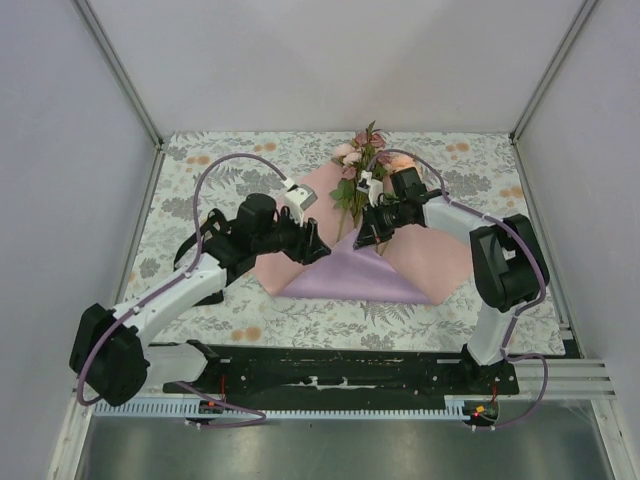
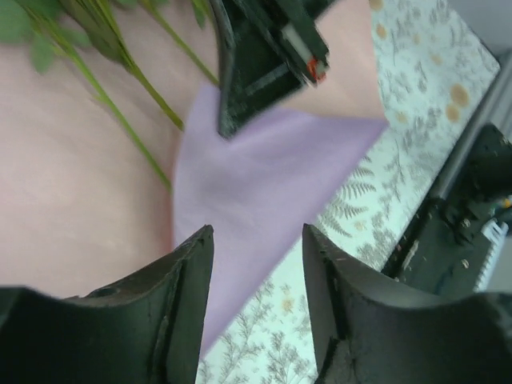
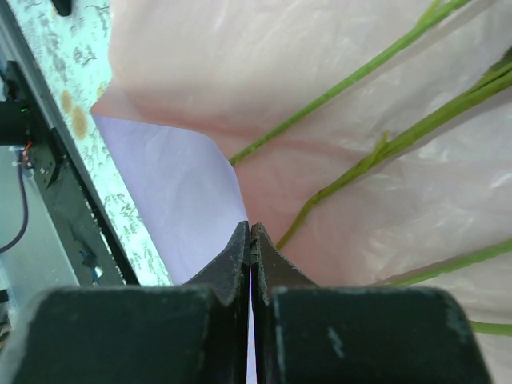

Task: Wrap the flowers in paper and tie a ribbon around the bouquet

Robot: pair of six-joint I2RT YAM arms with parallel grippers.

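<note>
Pinching the paper point(image 3: 168, 176), right tool point(image 3: 250, 228) sits beside the flowers point(image 1: 358, 168).

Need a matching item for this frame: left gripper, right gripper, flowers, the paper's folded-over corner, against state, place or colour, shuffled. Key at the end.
Things:
1. left gripper
2. right gripper
3. flowers
4. folded-over corner of the paper

States:
A. lilac
B. open, holding nothing
C. lying on the pink face
D. shut on the paper at the fold's edge

Pairs: 1-B; 2-D; 3-C; 4-A
</note>
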